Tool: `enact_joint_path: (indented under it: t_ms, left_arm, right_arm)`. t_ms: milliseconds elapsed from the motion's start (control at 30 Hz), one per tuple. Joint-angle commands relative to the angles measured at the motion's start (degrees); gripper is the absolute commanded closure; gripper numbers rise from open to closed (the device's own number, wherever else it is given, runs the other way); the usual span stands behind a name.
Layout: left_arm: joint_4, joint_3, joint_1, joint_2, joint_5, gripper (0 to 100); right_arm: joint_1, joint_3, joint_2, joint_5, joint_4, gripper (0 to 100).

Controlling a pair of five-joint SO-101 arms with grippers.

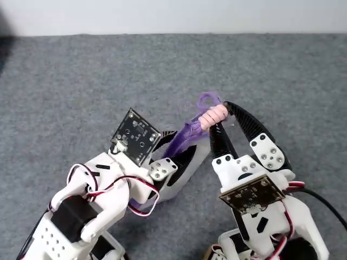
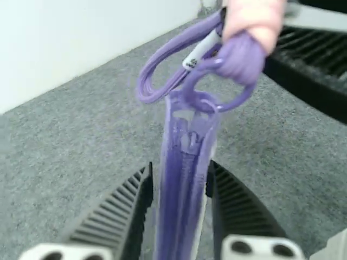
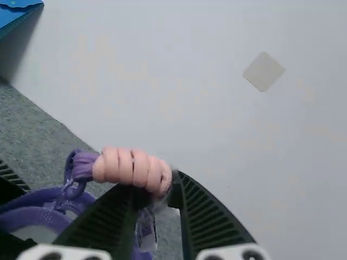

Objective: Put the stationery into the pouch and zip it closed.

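A purple pouch (image 1: 181,142) stands on its edge, with its zip line (image 2: 181,179) running up between the fingers (image 2: 127,216) of my left gripper (image 1: 174,156), which is part open around it. A pink coiled pull (image 1: 213,117) hangs on the pouch's purple loop (image 1: 207,100) at the far end. My right gripper (image 1: 223,112) is shut on the end of that pink pull (image 3: 133,168), just beyond the pouch. The loop (image 2: 162,70) and pull (image 2: 255,21) sit ahead of the left gripper (image 2: 181,222). The pouch hides whatever is inside it.
Grey carpet-like cloth (image 1: 81,81) covers the table, with open room to the left, the right and behind the pouch. A white wall (image 1: 173,16) bounds the far edge. A blue object (image 3: 16,11) shows at a corner of the right wrist view.
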Motion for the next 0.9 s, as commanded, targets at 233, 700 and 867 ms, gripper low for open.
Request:
enact_joint_path:
  t_ms: [233,700,867]
  left_arm:
    - [0.53,-3.56,1.14,-0.44,0.88,94]
    - [2.2,-4.09,1.49,-0.62,0.88,99]
    - [2.99,-5.32,-2.81,-0.7,0.88,99]
  right_arm:
    - [0.66,-2.9,-0.66,-0.88,-0.31,99.1]
    - [2.15,-3.16,-0.66,-0.44,1.45,99.1]
    - [11.82,-2.9,-0.66,-0.88,15.25,98.9]
